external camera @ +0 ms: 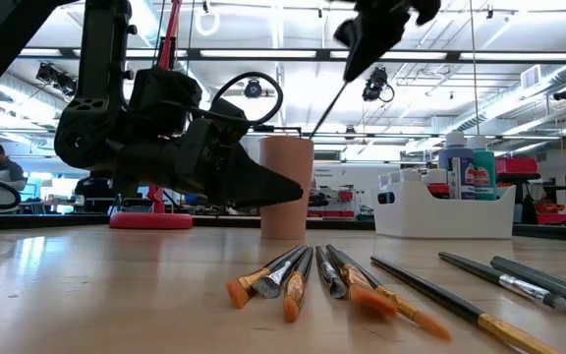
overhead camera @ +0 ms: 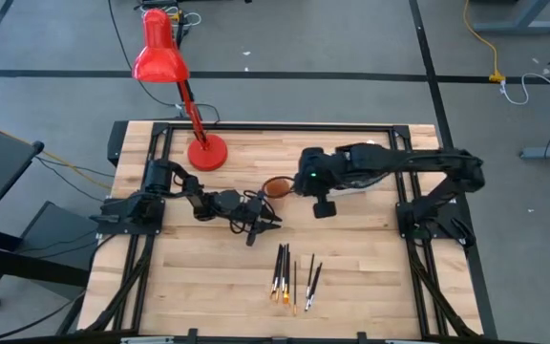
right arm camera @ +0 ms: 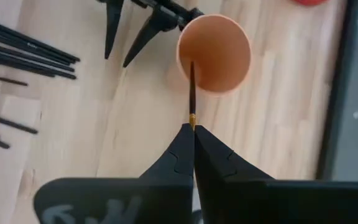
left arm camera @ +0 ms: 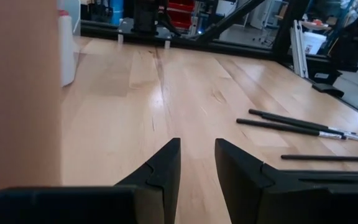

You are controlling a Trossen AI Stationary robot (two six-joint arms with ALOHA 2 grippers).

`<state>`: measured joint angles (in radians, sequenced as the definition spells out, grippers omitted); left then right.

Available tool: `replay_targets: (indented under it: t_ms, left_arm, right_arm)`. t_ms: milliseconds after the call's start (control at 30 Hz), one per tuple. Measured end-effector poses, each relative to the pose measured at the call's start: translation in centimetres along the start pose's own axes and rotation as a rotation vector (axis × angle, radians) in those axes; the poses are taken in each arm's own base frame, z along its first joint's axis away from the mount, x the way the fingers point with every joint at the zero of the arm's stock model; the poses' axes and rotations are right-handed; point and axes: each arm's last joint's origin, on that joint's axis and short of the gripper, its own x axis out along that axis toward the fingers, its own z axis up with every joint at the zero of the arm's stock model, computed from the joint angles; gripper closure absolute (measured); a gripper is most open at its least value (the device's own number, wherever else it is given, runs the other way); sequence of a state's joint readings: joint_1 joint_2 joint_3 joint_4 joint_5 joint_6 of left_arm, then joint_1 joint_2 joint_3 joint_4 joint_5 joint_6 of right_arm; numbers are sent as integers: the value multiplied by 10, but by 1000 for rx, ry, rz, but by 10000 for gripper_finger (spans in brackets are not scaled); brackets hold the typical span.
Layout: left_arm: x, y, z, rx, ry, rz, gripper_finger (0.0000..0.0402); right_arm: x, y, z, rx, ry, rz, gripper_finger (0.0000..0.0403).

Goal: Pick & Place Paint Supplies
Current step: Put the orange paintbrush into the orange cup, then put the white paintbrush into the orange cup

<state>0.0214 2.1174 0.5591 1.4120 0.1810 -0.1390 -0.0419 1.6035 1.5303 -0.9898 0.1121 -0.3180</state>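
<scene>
Orange cup [right arm camera: 214,53] takes a paintbrush [right arm camera: 191,93] clenched by right fingers [right arm camera: 194,134]; left fingers [left arm camera: 194,165] parted, empty

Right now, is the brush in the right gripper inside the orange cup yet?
Cannot tell how deep. The right gripper, shut on the paintbrush, holds it over the orange cup, tip pointing into the mouth.
</scene>
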Motion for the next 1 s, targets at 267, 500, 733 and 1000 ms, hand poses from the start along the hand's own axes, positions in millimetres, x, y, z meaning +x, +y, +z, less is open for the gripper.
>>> replay_targets:
  t_ms: [267,500,733,1000]
  left_arm:
    - [0,0,-2,-3,16,5,292]
    - [0,1,-3,-5,27,7,292]
    - [0,1,-3,-6,33,8,292]
    - [0,1,-4,-7,36,8,292]
  right_arm:
    - [33,-16,4,51,32,-47,385]
    - [39,-22,8,67,-4,-64,363]
    - [39,-21,9,112,-16,-63,326]
    - [36,1,21,221,-74,-36,279]
